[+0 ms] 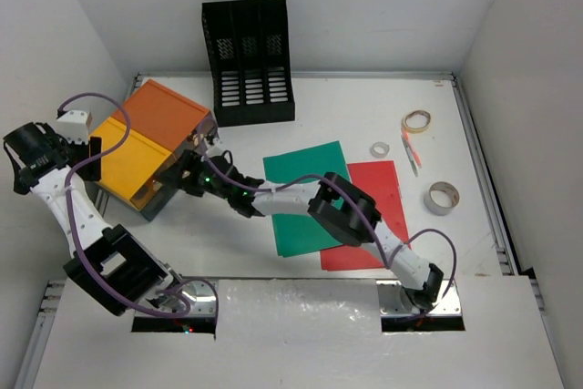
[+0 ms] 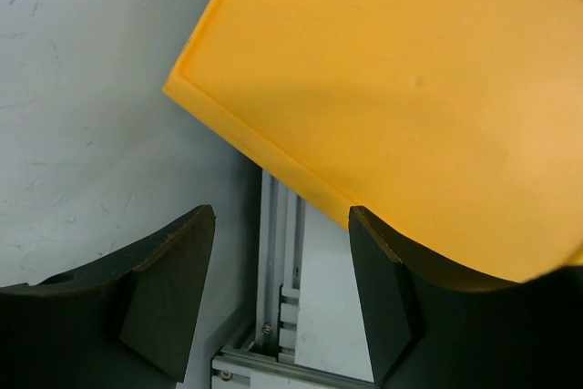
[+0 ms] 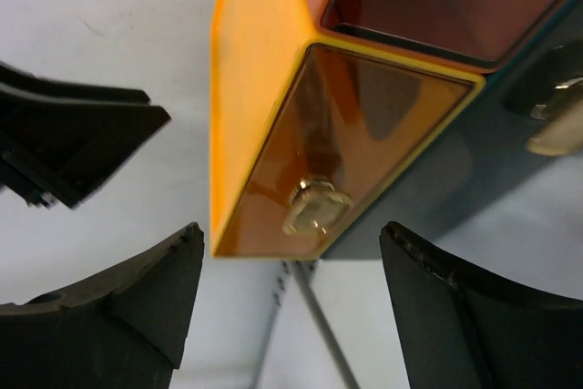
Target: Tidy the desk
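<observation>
At the near edge, both arm bases sit under a shiny cover [image 1: 301,316], and the white bench [image 1: 219,243] stretches away from them to the white walls, with thin metal rails along its sides.

Closest on the bench lies a red sheet [image 1: 378,211]. A green sheet [image 1: 305,193] lies just left of it, and the two overlap. The right arm reaches leftward across the green sheet.

Its right gripper [image 3: 291,230] stands at the front of the orange and yellow drawer box [image 1: 150,148]. The jaws are well apart, one finger [image 3: 137,307] on either side of a brass knob [image 3: 314,207] on an amber, see-through drawer front. Neither finger touches the knob, and nothing is held.

The drawer box sits askew on the left part of the bench.

The left arm bends up along the left wall. The left gripper [image 2: 282,213] hangs by the yellow corner of the box, above the rail [image 2: 278,261]. Its jaws are partly open with nothing between them. The yellow lid crosses in front of one finger [image 2: 387,298], and whether they touch cannot be told.

Farther off on the right, a roll of tape [image 1: 444,197] lies beside the red sheet. Beyond it are an orange pen-like thing [image 1: 410,152], a smaller roll [image 1: 380,148] and a tan ring [image 1: 416,121].

At the far wall stands a black mesh file rack [image 1: 248,61], upright, just beside the orange corner of the box.
</observation>
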You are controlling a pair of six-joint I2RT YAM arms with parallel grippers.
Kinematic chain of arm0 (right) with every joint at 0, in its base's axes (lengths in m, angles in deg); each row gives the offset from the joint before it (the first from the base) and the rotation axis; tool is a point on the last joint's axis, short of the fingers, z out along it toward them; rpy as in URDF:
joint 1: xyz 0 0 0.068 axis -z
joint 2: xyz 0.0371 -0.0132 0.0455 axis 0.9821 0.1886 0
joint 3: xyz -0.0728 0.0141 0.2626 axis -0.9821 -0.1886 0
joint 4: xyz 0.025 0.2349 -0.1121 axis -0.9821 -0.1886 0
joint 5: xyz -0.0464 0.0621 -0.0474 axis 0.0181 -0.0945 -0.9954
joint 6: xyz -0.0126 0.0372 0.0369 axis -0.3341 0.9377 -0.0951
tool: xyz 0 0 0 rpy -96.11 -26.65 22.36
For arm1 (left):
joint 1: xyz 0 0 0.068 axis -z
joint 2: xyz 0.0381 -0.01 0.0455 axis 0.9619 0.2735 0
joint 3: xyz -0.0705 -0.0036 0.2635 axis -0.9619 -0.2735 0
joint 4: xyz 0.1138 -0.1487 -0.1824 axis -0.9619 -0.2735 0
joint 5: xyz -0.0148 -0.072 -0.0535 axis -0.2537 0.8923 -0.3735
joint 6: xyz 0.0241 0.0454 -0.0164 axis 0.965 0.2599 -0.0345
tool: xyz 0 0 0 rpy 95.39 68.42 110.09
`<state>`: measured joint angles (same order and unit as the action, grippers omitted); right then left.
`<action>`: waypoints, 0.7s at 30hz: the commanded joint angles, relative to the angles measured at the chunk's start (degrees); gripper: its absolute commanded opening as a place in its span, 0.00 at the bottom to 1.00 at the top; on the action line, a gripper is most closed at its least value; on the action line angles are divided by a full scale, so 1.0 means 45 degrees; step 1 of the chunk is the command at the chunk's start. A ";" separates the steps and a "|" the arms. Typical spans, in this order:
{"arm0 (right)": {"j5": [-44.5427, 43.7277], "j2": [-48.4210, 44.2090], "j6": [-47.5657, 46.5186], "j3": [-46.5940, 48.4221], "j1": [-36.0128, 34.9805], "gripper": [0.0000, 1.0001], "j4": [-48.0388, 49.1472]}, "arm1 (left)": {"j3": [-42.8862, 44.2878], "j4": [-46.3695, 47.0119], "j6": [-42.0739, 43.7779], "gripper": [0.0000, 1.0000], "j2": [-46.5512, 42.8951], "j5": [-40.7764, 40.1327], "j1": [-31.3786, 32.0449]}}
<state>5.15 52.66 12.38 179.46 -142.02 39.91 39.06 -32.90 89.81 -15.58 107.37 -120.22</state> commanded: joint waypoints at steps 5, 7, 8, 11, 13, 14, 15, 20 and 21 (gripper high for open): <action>-0.1143 0.2032 0.2331 0.2746 -0.0340 0.72 0.0252 | -0.0481 0.2014 0.0311 0.59 -0.0109 -0.0038 -0.0032; -0.1571 0.2267 0.2351 0.2805 -0.0399 0.71 0.0348 | -0.0716 0.2229 0.0468 0.59 -0.0109 -0.0019 0.0007; -0.1690 0.2364 0.2332 0.2961 -0.0418 0.68 0.0445 | -0.0794 0.2307 0.0662 0.59 -0.0090 0.0020 0.0026; -0.1886 0.2755 0.2176 0.3565 -0.0438 0.63 0.0349 | -0.1145 0.2561 0.0859 0.59 -0.0070 0.0118 0.0065; -0.1964 0.2989 0.2001 0.3723 -0.0438 0.59 0.0562 | -0.1341 0.2698 0.0937 0.59 0.0007 0.0254 0.0085; -0.1984 0.3029 0.2000 0.3821 -0.0457 0.57 0.0699 | -0.1419 0.2718 0.1014 0.59 0.0027 0.0274 0.0104; -0.1984 0.3049 0.2019 0.3822 -0.0477 0.57 0.0700 | -0.1535 0.2737 0.1054 0.59 0.0066 0.0332 0.0104; -0.2218 0.3088 0.2194 0.3647 -0.0496 0.58 0.1421 | -0.1946 0.3030 0.1464 0.59 0.0222 0.0294 0.0143; -0.2219 0.3069 0.2214 0.3607 -0.0496 0.58 0.1520 | -0.2043 0.2992 0.1561 0.59 0.0203 0.0352 0.0144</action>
<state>-1.91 66.12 21.67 194.32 -144.43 41.68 30.54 -22.47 94.75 -14.75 107.24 -119.87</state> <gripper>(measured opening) 0.571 0.589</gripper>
